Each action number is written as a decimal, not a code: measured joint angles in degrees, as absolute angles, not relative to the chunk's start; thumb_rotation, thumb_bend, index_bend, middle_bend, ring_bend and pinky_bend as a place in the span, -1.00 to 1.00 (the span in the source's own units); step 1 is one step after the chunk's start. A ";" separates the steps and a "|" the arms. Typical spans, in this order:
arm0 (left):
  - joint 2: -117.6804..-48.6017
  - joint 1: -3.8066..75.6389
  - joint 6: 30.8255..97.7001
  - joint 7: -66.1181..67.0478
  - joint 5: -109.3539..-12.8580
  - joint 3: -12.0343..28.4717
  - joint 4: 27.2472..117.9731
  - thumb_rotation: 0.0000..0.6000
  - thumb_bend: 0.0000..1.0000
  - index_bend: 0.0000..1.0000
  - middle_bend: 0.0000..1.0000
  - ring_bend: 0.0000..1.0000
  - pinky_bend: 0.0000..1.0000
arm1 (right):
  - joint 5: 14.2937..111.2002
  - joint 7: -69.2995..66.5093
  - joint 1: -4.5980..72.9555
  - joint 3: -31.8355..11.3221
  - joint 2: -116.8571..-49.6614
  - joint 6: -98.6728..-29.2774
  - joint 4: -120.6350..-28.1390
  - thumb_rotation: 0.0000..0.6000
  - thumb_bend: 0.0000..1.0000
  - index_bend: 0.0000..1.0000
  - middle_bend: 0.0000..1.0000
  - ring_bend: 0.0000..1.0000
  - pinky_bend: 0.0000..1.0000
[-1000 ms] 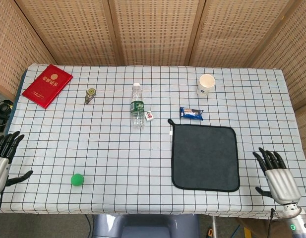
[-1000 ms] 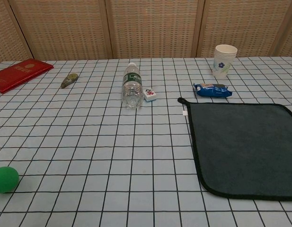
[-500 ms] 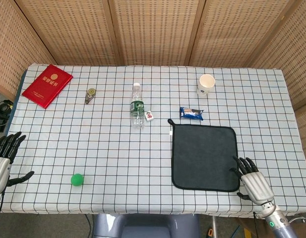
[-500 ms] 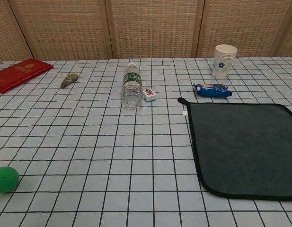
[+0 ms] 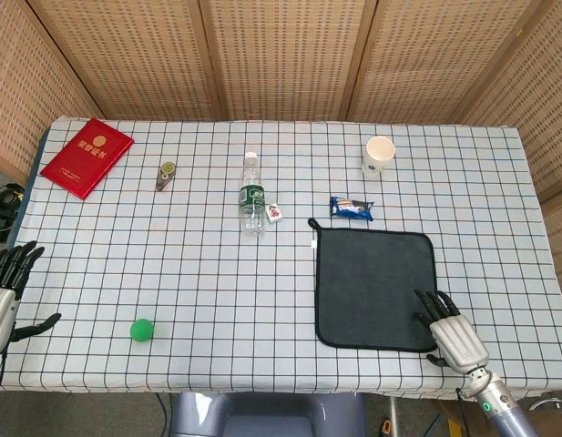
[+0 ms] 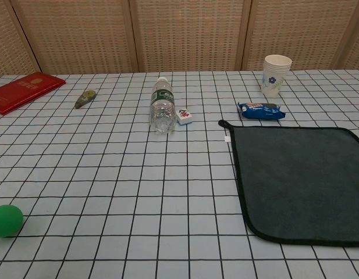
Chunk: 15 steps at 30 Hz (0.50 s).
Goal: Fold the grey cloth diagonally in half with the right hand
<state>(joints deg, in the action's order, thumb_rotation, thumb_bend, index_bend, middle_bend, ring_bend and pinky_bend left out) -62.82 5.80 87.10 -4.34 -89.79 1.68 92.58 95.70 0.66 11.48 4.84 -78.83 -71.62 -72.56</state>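
At the bottom right of the head view, the right hand [image 5: 454, 334] lay with fingers spread and empty, its fingertips [image 5: 430, 301] over the near right corner of the grey cloth [image 5: 374, 288]. The cloth lay flat and unfolded in the lower right of the frame. At the lower left edge, the left hand [image 5: 5, 291] was spread wide, holding nothing, over the edge of the checked tablecloth [image 5: 199, 300]. A green ball [image 5: 142, 330] sat lower left. Farther up stood a water bottle [image 5: 251, 195], a snack packet [image 5: 352, 208], a paper cup [image 5: 379, 155] and a red booklet [image 5: 86, 157].
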 measured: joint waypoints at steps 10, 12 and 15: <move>-62.60 5.76 87.14 -4.96 -89.61 1.77 92.57 1.00 -1.00 -1.00 -1.00 -1.00 -1.00 | 94.49 2.16 12.32 5.04 -79.65 -69.84 -71.86 1.00 -0.67 -0.28 -1.00 -1.00 -1.00; -62.57 5.75 87.16 -5.09 -89.62 1.77 92.57 1.00 -1.00 -1.00 -1.00 -1.00 -1.00 | 94.18 2.35 12.49 5.02 -79.83 -69.53 -71.71 1.00 -0.67 -0.27 -1.00 -1.00 -1.00; -62.53 5.75 87.19 -5.22 -89.61 1.80 92.58 1.00 -1.00 -1.00 -1.00 -1.00 -1.00 | 93.95 2.43 12.70 5.02 -80.07 -69.26 -71.44 1.00 -0.67 -0.27 -1.00 -1.00 -1.00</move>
